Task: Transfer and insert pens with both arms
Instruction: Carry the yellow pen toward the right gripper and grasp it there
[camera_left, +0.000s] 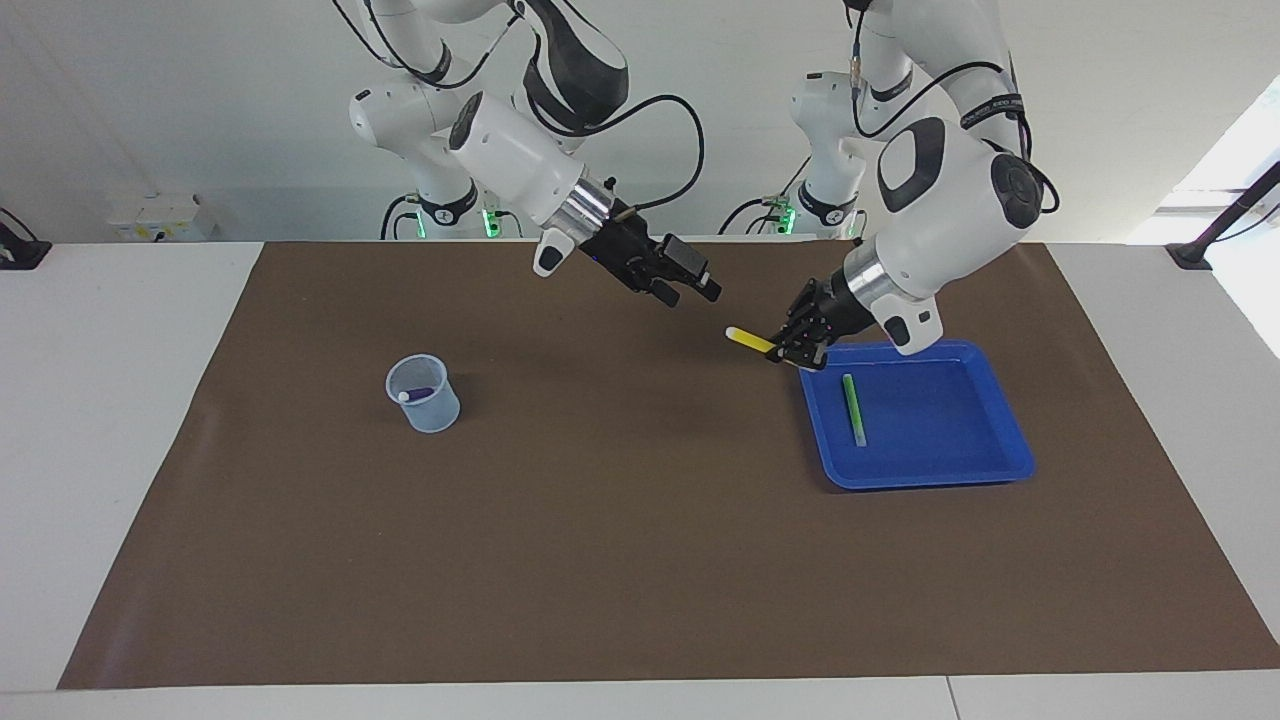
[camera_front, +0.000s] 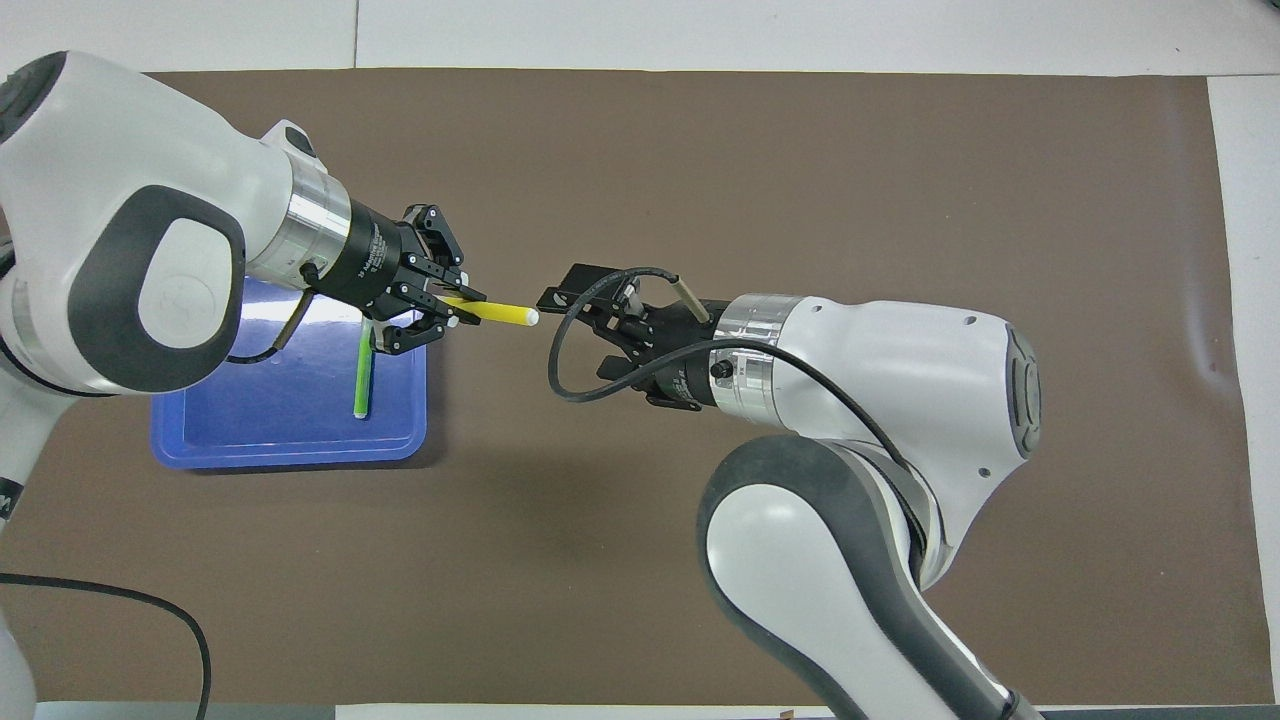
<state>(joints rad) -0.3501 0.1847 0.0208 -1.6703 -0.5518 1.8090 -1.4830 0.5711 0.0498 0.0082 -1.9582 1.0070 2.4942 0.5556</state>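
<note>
My left gripper is shut on the yellow pen and holds it level above the mat, just off the blue tray's corner. The pen's pale end points at my right gripper, which hangs open over the middle of the mat, a small gap from the pen tip. The green pen lies flat in the tray. The purple pen rests inside a clear cup toward the right arm's end; my right arm hides the cup from overhead.
A brown mat covers most of the white table. A black cable loops off the right wrist. Small arm bases with green lights stand at the robots' edge of the table.
</note>
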